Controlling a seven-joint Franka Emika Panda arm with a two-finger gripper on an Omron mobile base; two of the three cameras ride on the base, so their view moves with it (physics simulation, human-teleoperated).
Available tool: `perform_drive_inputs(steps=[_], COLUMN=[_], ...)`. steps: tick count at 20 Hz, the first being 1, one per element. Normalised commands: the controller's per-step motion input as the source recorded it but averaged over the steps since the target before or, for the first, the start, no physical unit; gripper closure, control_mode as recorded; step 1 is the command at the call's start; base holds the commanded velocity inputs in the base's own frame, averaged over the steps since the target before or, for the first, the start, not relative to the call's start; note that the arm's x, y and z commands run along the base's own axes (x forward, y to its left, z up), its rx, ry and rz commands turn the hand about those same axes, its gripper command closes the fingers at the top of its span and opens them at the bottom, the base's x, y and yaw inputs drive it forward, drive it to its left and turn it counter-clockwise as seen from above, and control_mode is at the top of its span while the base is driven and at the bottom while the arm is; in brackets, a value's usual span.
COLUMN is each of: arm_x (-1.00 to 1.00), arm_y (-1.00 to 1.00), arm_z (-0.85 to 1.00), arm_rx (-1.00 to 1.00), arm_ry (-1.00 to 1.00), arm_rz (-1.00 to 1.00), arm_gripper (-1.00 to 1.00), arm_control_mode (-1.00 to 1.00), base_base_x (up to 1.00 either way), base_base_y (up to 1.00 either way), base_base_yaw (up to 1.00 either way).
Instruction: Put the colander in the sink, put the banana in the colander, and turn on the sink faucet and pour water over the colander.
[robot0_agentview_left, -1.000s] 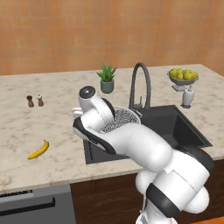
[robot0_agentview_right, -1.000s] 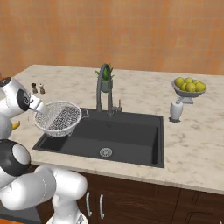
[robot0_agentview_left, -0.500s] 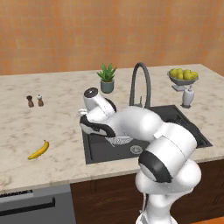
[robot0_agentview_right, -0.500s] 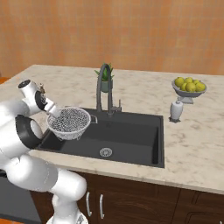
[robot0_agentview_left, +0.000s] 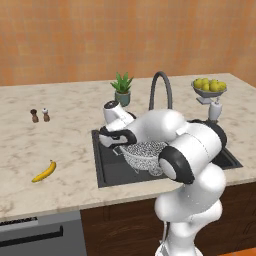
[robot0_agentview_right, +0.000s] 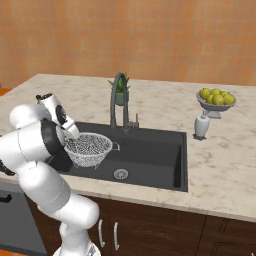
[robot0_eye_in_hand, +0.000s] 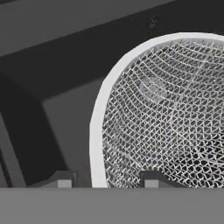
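Note:
The silver mesh colander (robot0_agentview_left: 146, 151) (robot0_agentview_right: 89, 147) sits low over the left part of the black sink (robot0_agentview_left: 106, 168) (robot0_agentview_right: 152, 159). My gripper (robot0_agentview_left: 118, 142) (robot0_agentview_right: 73, 133) (robot0_eye_in_hand: 105, 180) is open around its left rim, and the rim (robot0_eye_in_hand: 98, 127) runs between the two fingertips. Whether the colander touches the basin floor I cannot tell. The yellow banana (robot0_agentview_left: 44, 171) lies on the counter left of the sink, well away from the gripper. The dark gooseneck faucet (robot0_agentview_left: 160, 90) (robot0_agentview_right: 119, 100) arches over the sink's back edge.
A footed bowl of yellow-green fruit (robot0_agentview_left: 209, 87) (robot0_agentview_right: 216, 98) and a small white bottle (robot0_agentview_left: 215, 110) (robot0_agentview_right: 201, 126) stand right of the sink. A potted plant (robot0_agentview_left: 122, 89) is behind the faucet. Two small shakers (robot0_agentview_left: 39, 115) stand at the far left. The drain (robot0_agentview_right: 120, 174) lies mid-basin.
The arm has carried the colander from over the counter's edge left of the sink to the right and down into the basin's left part. The grip has been released.

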Motion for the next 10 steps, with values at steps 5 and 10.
perform_drive_inputs(steps=[5, 10], arm_x=[0.00, 0.11], arm_y=[-0.21, -0.47], arm_z=[-0.69, -0.37], arm_rx=[-0.01, -0.05], arm_ry=[-0.14, 0.00], arm_rz=[-0.08, -0.10], arm_gripper=[1.00, 1.00], arm_control_mode=[-1.00, -1.00], base_base_x=[0.00, 0.00], base_base_y=[0.00, 0.00], base_base_yaw=[0.00, 0.00])
